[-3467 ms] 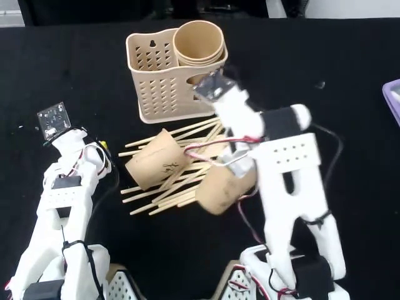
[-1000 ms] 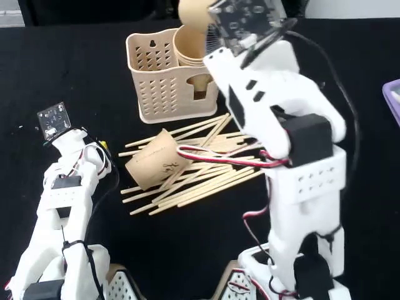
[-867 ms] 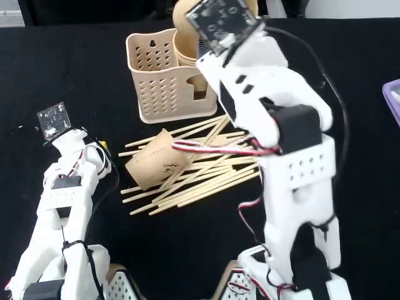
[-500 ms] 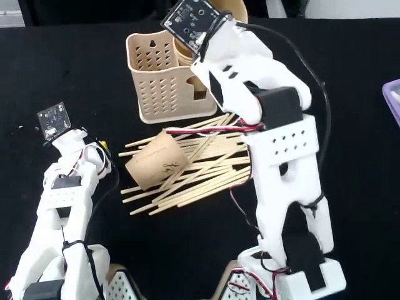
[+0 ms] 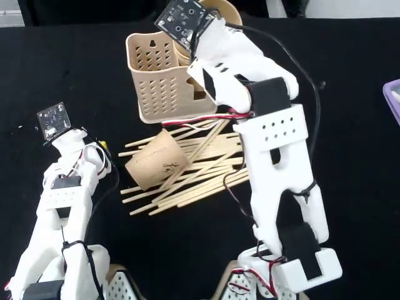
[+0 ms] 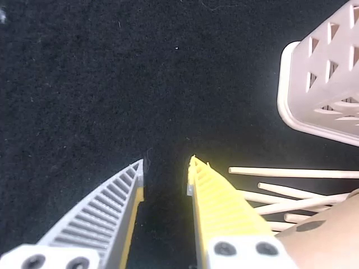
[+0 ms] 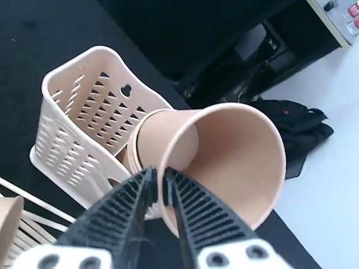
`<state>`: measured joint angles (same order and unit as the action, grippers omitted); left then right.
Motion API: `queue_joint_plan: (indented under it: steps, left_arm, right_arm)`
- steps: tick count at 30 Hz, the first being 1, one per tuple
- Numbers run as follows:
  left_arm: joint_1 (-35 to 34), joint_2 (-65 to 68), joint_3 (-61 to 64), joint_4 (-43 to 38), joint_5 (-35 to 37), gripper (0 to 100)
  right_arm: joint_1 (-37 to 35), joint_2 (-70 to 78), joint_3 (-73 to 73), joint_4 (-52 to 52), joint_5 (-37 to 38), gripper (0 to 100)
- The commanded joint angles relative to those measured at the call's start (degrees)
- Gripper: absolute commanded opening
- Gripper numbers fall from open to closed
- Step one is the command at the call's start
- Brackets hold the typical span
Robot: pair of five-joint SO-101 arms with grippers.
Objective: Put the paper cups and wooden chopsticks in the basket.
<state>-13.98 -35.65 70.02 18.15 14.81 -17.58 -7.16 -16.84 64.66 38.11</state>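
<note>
Right gripper [image 7: 159, 170] lifted paper cup [image 7: 235, 151] (rim between jaws) above basket [image 7: 64, 109].

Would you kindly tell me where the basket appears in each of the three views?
High view: basket at top centre, behind the chopsticks.
Left wrist view: basket corner, just past the chopsticks.
Right wrist view: basket behind the held cup.
Shared landmark: the chopsticks by its base.
</note>
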Motion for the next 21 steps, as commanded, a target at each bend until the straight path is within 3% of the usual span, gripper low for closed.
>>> queue_joint_plan:
  steps: [1, 8, 11, 14, 21]
  left_arm:
    - [0.5, -1.6, -0.1, -0.5, -0.4, 14]
    - [0.5, -1.6, 0.4, -0.8, -0.4, 14]
    - [0.6, -1.6, 0.3, -0.9, -0.4, 14]
    - [0.6, -1.6, 0.3, -0.9, -0.4, 14]
    - [0.8, -1.6, 0.3, -0.9, -3.3, 14]
  right_arm:
    - [0.7, 0.8, -0.7, 0.1, 0.9, 1.1]
    - [0.5, 2.6, -1.2, 0.1, 0.4, 1.9]
    - [0.5, 2.4, -1.3, 0.1, 0.2, 10.6]
    - [0.5, 1.5, -0.9, 0.1, -4.1, 19.2]
    - [0.4, -0.2, -1.3, -2.5, -11.4, 19.8]
